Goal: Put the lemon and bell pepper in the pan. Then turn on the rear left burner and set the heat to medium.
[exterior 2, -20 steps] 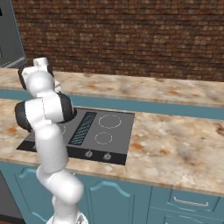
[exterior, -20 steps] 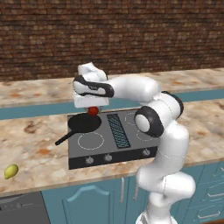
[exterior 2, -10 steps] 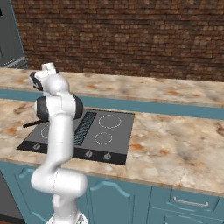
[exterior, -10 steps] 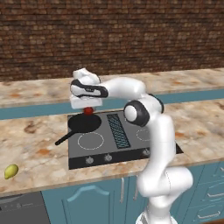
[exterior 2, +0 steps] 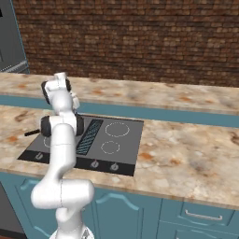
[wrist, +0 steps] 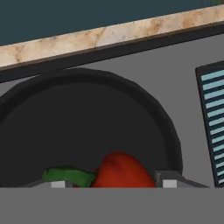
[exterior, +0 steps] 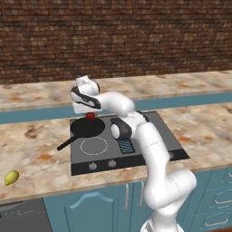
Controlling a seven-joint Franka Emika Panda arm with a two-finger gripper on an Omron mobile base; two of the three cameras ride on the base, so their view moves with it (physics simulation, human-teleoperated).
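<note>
The lemon (exterior: pixel 12 177) lies near the counter's (exterior: pixel 41 158) front left edge, well apart from the gripper (wrist: pixel 113 180), whose half-spread fingers hold the pepper (exterior: pixel 90 116) above the pan (exterior: pixel 86 129) at the cooktop's (exterior: pixel 149 136) rear left.

The white arm rises from its base at the lower right of the left base view, bends at a dark elbow joint and reaches forward and to the left, ending in the hand with its gripper (exterior: pixel 90 113) pointing downward. In the hand view the 2 finger tips (wrist: pixel 168 180) stand apart at the bottom edge, with the bell pepper (wrist: pixel 120 171) between them, its green stem pointing toward the left tip. Whether the tips press on it cannot be told.
</note>
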